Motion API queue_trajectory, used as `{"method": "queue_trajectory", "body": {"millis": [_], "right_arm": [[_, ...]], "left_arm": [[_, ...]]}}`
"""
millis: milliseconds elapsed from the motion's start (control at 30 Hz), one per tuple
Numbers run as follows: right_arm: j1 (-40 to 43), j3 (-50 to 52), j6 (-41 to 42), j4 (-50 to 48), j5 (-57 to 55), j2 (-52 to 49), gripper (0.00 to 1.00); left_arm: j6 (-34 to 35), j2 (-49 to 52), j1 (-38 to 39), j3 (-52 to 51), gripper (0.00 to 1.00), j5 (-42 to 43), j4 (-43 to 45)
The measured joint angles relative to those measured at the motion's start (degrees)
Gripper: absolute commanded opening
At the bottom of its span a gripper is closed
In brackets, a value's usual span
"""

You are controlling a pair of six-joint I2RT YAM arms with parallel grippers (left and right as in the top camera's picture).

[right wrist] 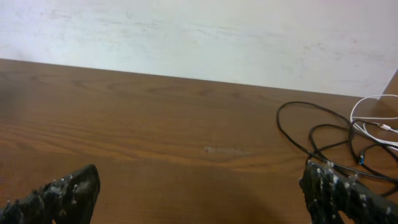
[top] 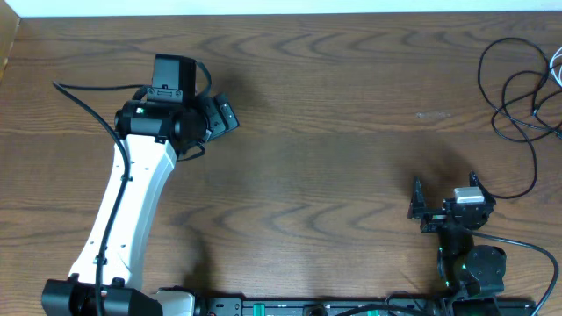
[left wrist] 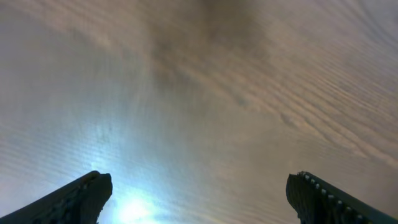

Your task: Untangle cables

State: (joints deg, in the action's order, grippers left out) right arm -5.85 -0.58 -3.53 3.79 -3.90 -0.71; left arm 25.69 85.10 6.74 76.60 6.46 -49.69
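Left pincer (left wrist: 199, 193) spread, right pincer (right wrist: 199, 186) spread, cables (top: 514, 110) overhead, white cord (right wrist: 372, 124) clearer wrist-side

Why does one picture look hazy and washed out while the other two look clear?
Left wrist view: the table grain is soft and blurred, with white glare low by the left gripper. Overhead view: sharp, even light, only faint shadows. Right wrist view: the cables are crisp; the right gripper, near the lens, is fuzzy.
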Motion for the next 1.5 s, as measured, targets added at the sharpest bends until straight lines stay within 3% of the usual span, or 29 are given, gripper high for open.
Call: {"method": "queue_trajectory", "body": {"millis": [167, 300, 700, 833, 1133, 1500], "right_arm": [[0.0, 0.0, 0.0, 0.02, 0.0, 0.0, 0.99], [0.0, 0.0, 0.0, 0.0, 0.0, 0.02, 0.99], [0.0, 0.02, 0.02, 0.0, 0.0, 0.04, 0.99], [0.0, 0.02, 0.02, 0.02, 0.0, 0.04, 0.99], [0.0, 0.02, 0.02, 0.02, 0.0, 0.09, 0.99], [0.0, 0.02, 0.02, 0.0, 0.0, 0.09, 0.99]], "left_arm": [[-11.72, -2.86, -0.57, -1.66, 0.95, 1.38, 7.91], [-16.83, -10.14, -2.19, -8.11, 0.95, 2.91, 15.85], [-20.22, -38.84, -9.64, -47.34, 0.95, 6.95, 47.91], [-20.33, -50.12, -11.5, -58.18, 0.95, 6.93, 54.01], [-20.55, -69.18, -12.22, -73.59, 0.95, 6.05, 55.93], [-21.51, -78.88, -12.22, -75.95, 0.95, 3.91, 49.44]]}}
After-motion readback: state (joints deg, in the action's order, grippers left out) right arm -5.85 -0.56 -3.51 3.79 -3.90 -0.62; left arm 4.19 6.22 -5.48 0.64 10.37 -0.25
